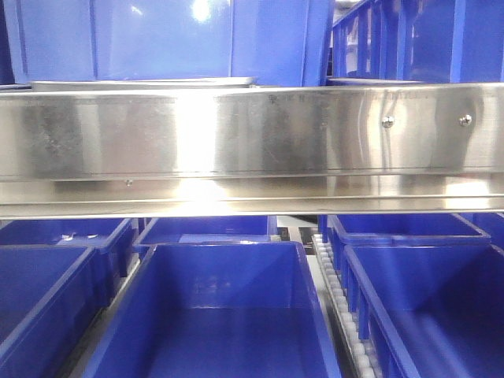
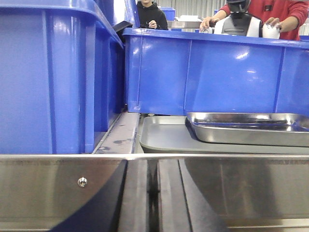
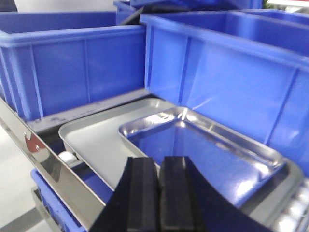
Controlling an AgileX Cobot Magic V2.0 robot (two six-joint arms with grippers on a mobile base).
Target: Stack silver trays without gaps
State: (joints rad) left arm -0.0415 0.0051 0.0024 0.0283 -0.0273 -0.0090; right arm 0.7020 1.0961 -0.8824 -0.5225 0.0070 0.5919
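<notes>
Two silver trays lie between the blue bins. A mirror-shiny silver tray rests inside a larger, duller grey tray, pushed toward its right end and slightly askew. From the left wrist view the shiny tray sits raised on the duller tray. My right gripper hovers over the shiny tray's near corner, pads pressed together and holding nothing. My left gripper shows low against the steel rail, its fingers close together with only a thin dark seam, short of the trays. Neither gripper appears in the front view.
A broad steel rail with screw heads crosses in front of the trays. Tall blue bins wall in the trays on the left and behind. Lower blue bins and a roller strip lie below. Two people stand beyond.
</notes>
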